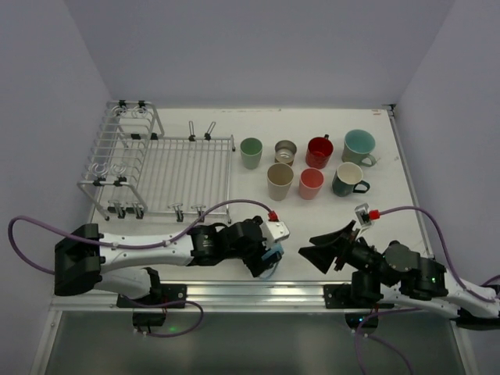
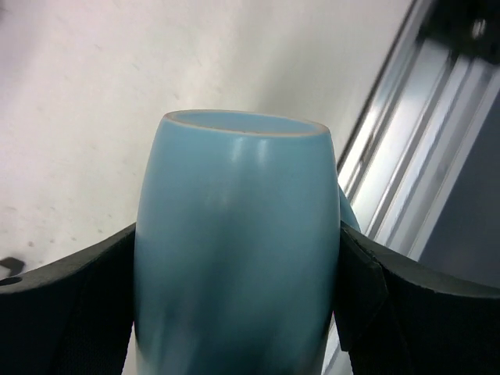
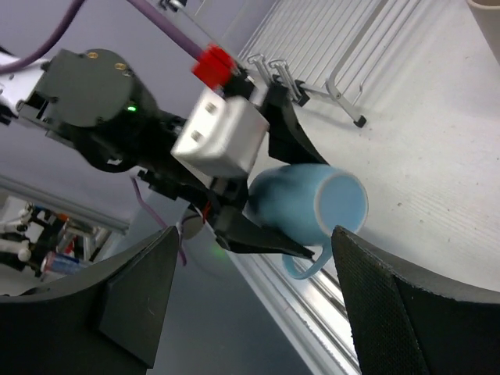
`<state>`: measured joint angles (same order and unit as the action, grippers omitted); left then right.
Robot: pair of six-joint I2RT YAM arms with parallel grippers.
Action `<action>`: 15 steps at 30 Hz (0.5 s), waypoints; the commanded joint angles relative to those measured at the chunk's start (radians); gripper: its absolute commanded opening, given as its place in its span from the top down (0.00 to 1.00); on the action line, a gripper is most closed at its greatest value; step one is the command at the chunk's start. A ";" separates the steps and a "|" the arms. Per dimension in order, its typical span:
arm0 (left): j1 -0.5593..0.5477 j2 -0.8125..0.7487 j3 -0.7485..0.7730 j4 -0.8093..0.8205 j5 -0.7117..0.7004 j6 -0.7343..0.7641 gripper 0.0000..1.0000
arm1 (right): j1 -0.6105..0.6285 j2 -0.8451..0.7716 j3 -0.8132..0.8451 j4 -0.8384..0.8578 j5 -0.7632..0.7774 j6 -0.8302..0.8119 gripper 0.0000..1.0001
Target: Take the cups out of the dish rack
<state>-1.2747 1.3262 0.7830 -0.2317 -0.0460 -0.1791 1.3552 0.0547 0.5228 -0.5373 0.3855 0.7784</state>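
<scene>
Blue cup (image 2: 234,234) — glazed, likely stiff, slick, breakable. Lies sideways at lower centre of the top view, left fingers (image 2: 62,305) clamped across its body, probably the soundest hold. Right fingers (image 3: 406,312) apart — empty.

Lt blue mug (image 2: 234,250), blk left claw pads (image 2: 62,312), silver rack (image 1: 187,168).

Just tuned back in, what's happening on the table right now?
The left gripper is shut on a light blue ceramic mug, held on its side at the near edge of the white table. The right gripper is open, facing it. Seven other cups stand beside the silver wire dish rack, which shows no cups.
</scene>
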 commanded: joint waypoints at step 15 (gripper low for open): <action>0.044 -0.346 -0.211 0.779 -0.356 -0.255 0.96 | 0.005 0.247 -0.020 0.284 0.062 -0.091 0.12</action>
<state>-1.2343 1.0233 0.6094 0.3058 -0.3382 -0.3859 1.3563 0.2611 0.4435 -0.3531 0.4297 0.7643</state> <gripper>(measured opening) 0.863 0.870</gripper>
